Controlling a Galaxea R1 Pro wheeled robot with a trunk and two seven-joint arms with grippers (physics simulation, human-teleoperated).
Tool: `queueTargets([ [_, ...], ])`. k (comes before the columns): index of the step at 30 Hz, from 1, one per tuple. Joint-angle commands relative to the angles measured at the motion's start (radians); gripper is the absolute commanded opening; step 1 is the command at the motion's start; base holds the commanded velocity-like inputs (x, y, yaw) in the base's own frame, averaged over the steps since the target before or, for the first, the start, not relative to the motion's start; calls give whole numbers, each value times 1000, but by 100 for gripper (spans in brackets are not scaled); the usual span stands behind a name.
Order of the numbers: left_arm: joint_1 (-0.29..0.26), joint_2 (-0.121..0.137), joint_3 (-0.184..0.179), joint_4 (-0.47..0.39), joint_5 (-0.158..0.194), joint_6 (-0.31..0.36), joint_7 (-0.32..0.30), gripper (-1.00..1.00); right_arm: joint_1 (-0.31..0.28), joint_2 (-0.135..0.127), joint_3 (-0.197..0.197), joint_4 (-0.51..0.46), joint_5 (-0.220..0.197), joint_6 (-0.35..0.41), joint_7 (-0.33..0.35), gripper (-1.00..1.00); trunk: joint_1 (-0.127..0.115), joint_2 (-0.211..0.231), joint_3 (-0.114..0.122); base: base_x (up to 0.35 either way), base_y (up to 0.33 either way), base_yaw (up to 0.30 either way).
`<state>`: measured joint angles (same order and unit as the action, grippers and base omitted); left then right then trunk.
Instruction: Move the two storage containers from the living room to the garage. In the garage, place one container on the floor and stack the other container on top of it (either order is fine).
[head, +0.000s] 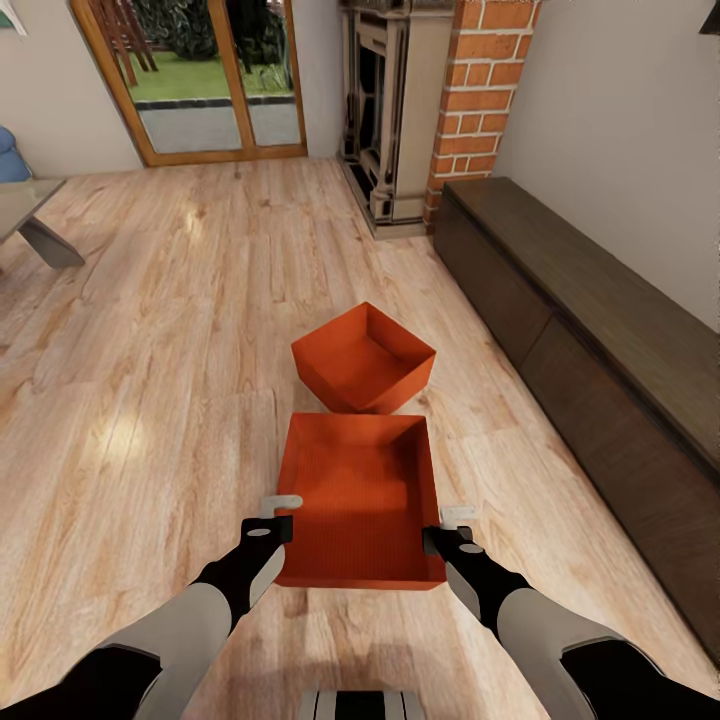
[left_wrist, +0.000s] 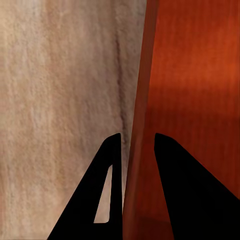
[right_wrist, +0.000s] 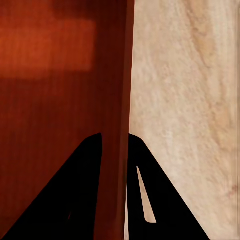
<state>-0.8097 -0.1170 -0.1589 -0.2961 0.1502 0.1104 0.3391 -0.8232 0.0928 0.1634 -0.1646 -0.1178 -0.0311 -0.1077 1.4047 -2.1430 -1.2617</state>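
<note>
Orange-red, the near bin (head: 362, 500) sits in front of you in the head view, low over the light wood floor (head: 150, 380), and you have one arm at each of its side walls. Your left gripper (head: 275, 520) is at the left rim near the front corner, and your right gripper (head: 447, 528) is at the right rim at about the same place. The far bin (head: 365, 358) rests on the floor just behind the near one, turned so that one corner points to you; the two bins are very close, and I cannot tell if they touch. To the right, the long dark cabinet (head: 600, 330) runs along the wall, with a strip of bare floor between it and the bins. To the left the floor is wide and open up to a grey table (head: 30, 215). Behind, the brick column (head: 480, 100) and the glass door (head: 200, 80) stand well apart from the bins.

In the left wrist view, the thin wall of the near bin (left_wrist: 137, 125) passes between the two black fingers (left_wrist: 107, 200), one outside over the floor (left_wrist: 60, 100) and one inside; the jaws are clamped on this wall.

In the right wrist view it is the same: the bin wall (right_wrist: 117, 125) stands between the fingers (right_wrist: 145, 200), which grip it, and the floor (right_wrist: 190, 90) lies outside.
</note>
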Motion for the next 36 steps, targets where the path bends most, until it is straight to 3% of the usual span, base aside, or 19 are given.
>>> queueTargets([
  [1,0,2,-1,-3,-11,8,14,-100,-1,-1,4,2,-8,-3,-9,-100,-4,7,3,0,0,0],
  [36,0,2,-1,-3,-10,8,14,-100,-1,10,3,1,-11,4,-13,-100,-138,252,112,0,0,0],
])
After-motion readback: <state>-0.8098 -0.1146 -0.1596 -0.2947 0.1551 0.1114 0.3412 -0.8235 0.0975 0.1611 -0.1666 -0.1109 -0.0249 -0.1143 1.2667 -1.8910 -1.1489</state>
